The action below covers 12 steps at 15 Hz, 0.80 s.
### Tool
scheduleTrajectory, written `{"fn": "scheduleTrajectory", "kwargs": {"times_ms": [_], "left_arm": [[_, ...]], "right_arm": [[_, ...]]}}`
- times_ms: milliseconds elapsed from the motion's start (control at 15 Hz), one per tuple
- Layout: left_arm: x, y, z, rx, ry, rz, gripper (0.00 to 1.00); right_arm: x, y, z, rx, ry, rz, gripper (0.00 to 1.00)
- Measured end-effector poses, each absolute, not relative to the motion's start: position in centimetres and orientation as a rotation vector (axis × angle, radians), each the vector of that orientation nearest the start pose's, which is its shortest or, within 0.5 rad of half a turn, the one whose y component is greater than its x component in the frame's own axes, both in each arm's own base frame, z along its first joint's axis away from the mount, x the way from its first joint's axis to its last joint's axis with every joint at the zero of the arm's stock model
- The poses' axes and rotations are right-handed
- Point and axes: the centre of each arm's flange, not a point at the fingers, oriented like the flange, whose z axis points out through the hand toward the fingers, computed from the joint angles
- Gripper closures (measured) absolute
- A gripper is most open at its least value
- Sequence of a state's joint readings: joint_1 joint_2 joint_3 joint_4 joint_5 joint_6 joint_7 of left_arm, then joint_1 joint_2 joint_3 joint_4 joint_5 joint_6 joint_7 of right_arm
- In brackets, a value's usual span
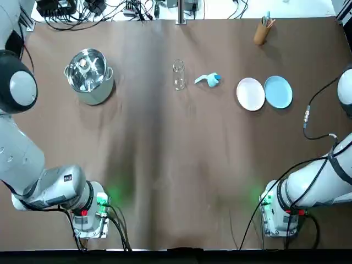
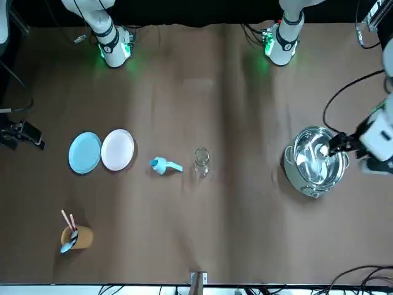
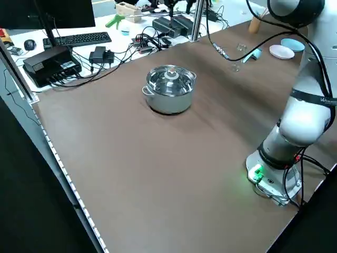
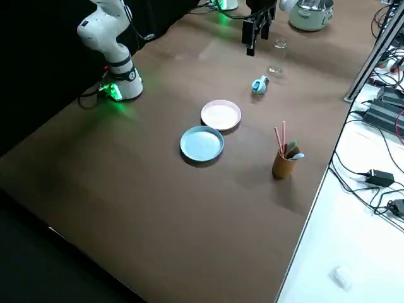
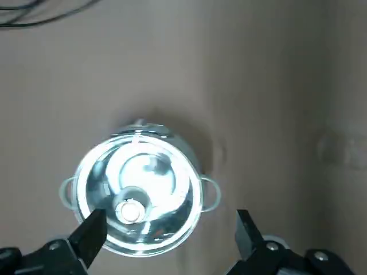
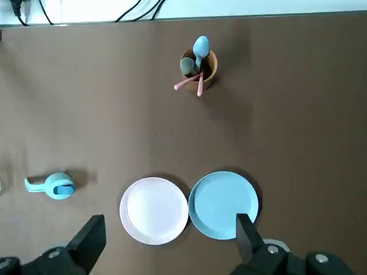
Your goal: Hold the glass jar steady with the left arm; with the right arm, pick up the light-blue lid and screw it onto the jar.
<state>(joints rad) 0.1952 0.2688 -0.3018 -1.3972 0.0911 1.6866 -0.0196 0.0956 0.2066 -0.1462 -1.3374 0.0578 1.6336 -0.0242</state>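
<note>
While both arms hang high with nothing in their grasp, the jar and lid sit unjoined mid-table.

At the left of the brown table (image 1: pixel 165 181) stands a steel pot (image 1: pixel 89 74) under its shiny knobbed cover, so its contents cannot be seen; the left gripper (image 5: pixel 169 220) hovers above it, fingers spread wide and empty; further right, well apart from that gripper, the glass jar (image 1: pixel 179 74) stands upright, uncapped and empty; the light-blue lid (image 1: pixel 209 80) lies on the table just beside the jar on its right, not touching it; next come a white plate (image 1: pixel 250 94) and a blue plate (image 1: pixel 278 92), edge to edge and both bare; the right gripper (image 6: pixel 169 224) hangs above these two, fingers parted and empty, the lid lying apart from it on the jar's side; at the far right rear a brown cup (image 1: pixel 262 32) holds a blue spoon and pink sticks.
</note>
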Motion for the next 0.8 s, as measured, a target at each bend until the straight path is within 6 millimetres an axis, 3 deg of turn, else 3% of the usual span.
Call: {"fn": "scheduleTrajectory", "kwargs": {"times_ms": [67,133,267,467,600,800], "left_arm": [[64.2,-5.1,55.4,-3.143,0.176,-0.029,0.01],[64.5,-8.8,53.1,-3.180,0.274,0.032,0.01],[64.7,-12.9,50.1,-3.205,0.395,0.114,0.01],[64.7,-17.3,46.0,-3.216,0.513,0.214,0.01],[64.6,-18.9,44.7,-3.222,0.585,0.249,0.01],[63.6,-22.0,45.2,-3.237,0.690,0.248,0.01]], "right_arm": [[62.4,-1.5,62.1,-3.113,0.036,-0.144,0.00],[62.4,-1.5,62.1,-3.113,0.036,-0.144,0.00],[62.4,-1.5,62.1,-3.113,0.035,-0.144,0.00],[62.4,-1.5,62.1,-3.112,0.035,-0.143,0.00],[62.3,-1.5,62.0,-3.113,0.034,-0.129,0.00],[62.0,-1.5,61.3,-3.114,0.038,-0.064,0.00]]}}
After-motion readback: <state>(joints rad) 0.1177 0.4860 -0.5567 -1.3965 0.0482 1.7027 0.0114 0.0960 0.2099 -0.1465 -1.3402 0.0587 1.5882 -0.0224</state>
